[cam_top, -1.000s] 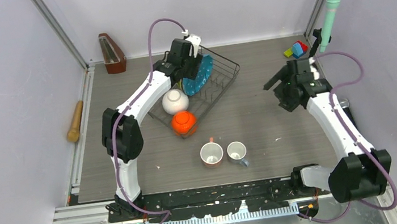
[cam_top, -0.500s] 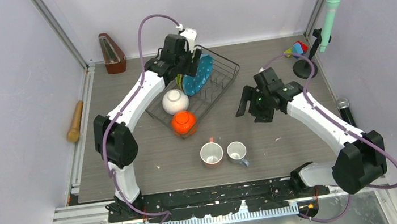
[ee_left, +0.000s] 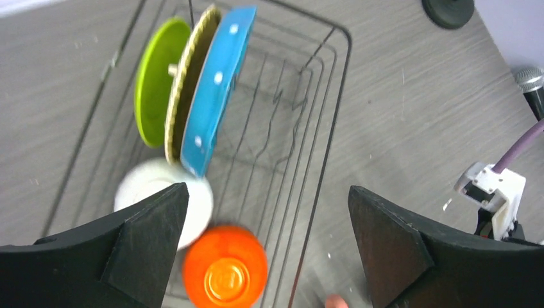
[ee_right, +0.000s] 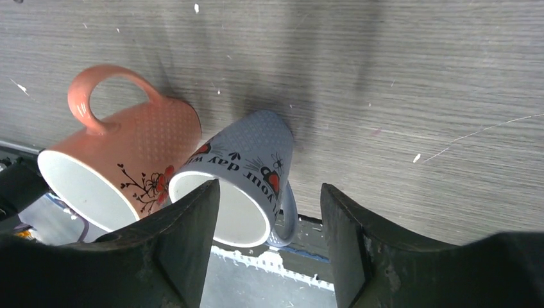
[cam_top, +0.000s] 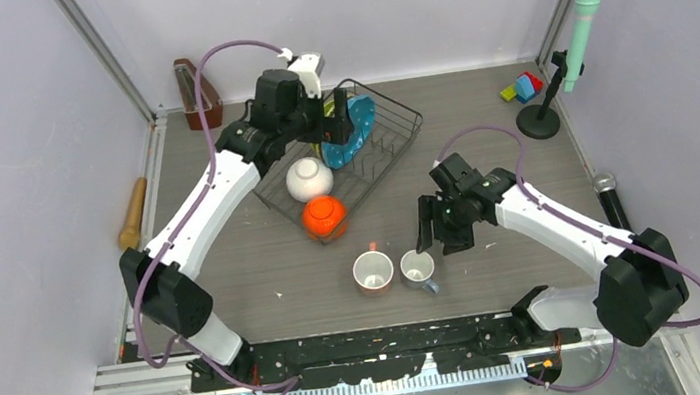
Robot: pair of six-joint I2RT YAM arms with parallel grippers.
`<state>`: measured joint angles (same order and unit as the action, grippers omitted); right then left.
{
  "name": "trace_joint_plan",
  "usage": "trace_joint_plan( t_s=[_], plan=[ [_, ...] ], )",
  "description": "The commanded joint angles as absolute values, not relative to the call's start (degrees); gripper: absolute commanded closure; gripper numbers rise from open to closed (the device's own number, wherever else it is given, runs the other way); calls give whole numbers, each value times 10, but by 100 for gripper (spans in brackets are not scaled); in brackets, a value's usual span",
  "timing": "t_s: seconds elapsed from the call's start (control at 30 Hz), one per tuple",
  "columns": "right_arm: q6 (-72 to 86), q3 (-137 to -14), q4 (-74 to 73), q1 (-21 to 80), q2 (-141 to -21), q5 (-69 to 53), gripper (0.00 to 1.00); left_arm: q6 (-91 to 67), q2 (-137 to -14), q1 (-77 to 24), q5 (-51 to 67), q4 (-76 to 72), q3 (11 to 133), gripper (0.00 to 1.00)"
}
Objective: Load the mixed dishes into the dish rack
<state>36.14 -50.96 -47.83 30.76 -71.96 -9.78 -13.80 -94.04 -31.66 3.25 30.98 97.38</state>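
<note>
Dish rack [ee_left: 277, 122] under left jaws, apart, grey mug [ee_right: 255, 153] rim near right jaws, apart

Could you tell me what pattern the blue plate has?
The blue plate has white dots; the left wrist view shows it best.

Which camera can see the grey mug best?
The right wrist camera: the grey mug is close up, with its writing, handle and white inside clear. The top camera shows it small, beside the pink mug. The left wrist camera misses it.
</note>
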Motion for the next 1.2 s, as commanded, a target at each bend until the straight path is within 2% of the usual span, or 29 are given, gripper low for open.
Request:
trace_joint_plan(
  t_s=[0.0,0.13,0.3,0.37,0.4,0.53,0.73,0.9,0.97,1.17],
  plan=[
    [349,-499,-472,320,-691,-123,36,-214,-880,-296,51,272,897,0],
    [345,-488,-473,328,-687,-127,40,-261,-847,-279,65,240,846,0],
    [351,-468,-441,339,-701,-134,59,-329,-833,-244,131,208,803,0],
    [356,-466,-429,341,-703,-139,67,-350,-828,-223,167,191,785,0],
    [356,-467,-428,342,-701,-139,76,-357,-824,-214,177,186,775,0],
    [338,-507,-462,341,-684,-100,97,-350,-807,-206,166,214,767,0],
    [295,-624,-532,336,-675,-21,100,-418,-804,-206,226,201,743,0],
    [272,-712,-542,309,-670,-2,100,-497,-804,-216,300,87,698,0],
    [269,-733,-528,286,-668,-23,100,-513,-806,-220,328,25,682,0],
    [310,-739,-409,186,-660,-234,100,-531,-811,-219,367,-43,687,0]
  ],
)
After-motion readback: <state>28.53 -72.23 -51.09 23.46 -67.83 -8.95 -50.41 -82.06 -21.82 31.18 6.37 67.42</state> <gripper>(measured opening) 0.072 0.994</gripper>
